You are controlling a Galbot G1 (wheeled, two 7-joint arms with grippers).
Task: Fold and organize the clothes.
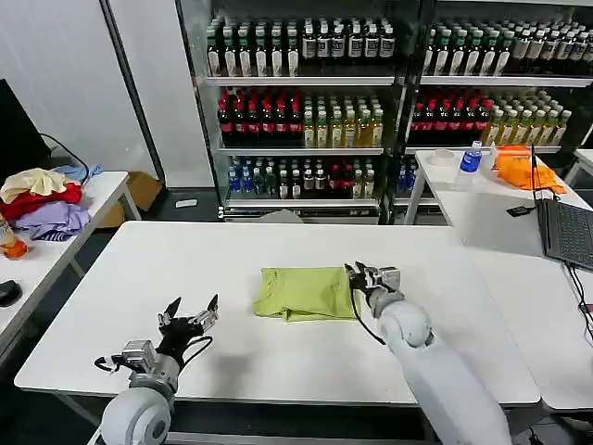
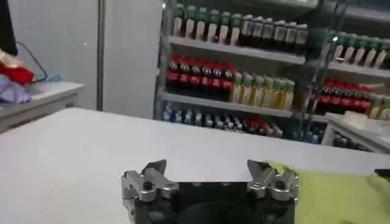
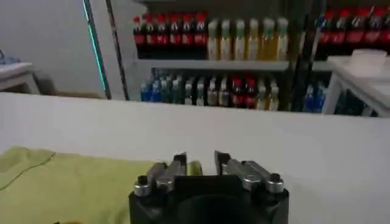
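Note:
The clothes are one lime yellow-green T-shirt (image 1: 304,293), lying folded into a rough rectangle at the middle of the white table (image 1: 139,269). My right gripper (image 1: 359,274) sits at the shirt's right edge, low over the table. In the right wrist view the right gripper (image 3: 200,161) is open by a narrow gap, and the edge of the shirt (image 3: 61,182) reaches just under that gap. My left gripper (image 1: 193,308) hovers near the table's front left, open wide and holding nothing. The left wrist view has the left gripper (image 2: 207,167) apart from the shirt (image 2: 329,195).
A red, cream and lavender pile of clothes (image 1: 37,199) lies on the side table at the left. An orange cloth (image 1: 523,169), a water bottle (image 1: 471,158) and a laptop (image 1: 567,232) sit on the tables at the right. Shelves of bottles (image 1: 306,120) stand behind.

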